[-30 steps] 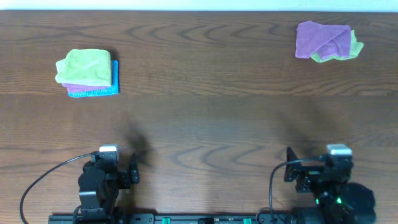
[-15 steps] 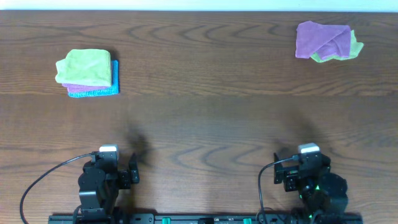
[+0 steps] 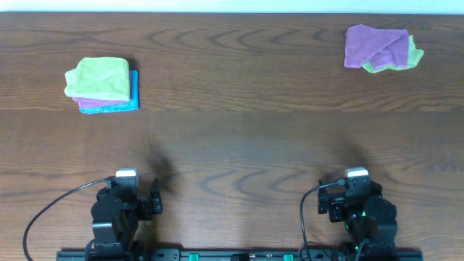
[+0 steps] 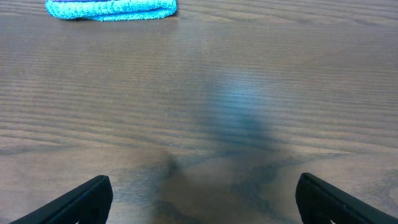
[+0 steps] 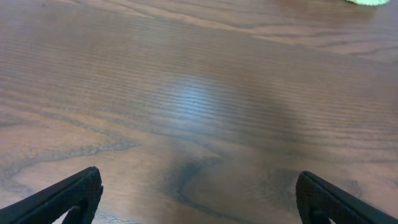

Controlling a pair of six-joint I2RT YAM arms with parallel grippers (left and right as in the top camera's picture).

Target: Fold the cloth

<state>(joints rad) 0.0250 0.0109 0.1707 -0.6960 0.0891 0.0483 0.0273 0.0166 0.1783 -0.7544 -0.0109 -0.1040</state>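
A crumpled purple cloth (image 3: 375, 46) lies on a light green cloth (image 3: 413, 54) at the far right of the wooden table. A folded stack sits at the far left: green cloth (image 3: 99, 78) on top, a purple one and a blue one (image 3: 116, 107) under it. The blue cloth's edge shows in the left wrist view (image 4: 112, 8). My left gripper (image 3: 138, 190) is open and empty near the front edge (image 4: 202, 202). My right gripper (image 3: 350, 190) is open and empty near the front edge (image 5: 199, 202).
The wooden table (image 3: 239, 138) spreads between the two cloth piles. A black cable (image 3: 51, 210) loops at the left arm's base. A rail runs along the front edge (image 3: 239, 255).
My right arm has swung left and settled at its base, its gripper pointing up the table. The left arm and the cloths have not moved.
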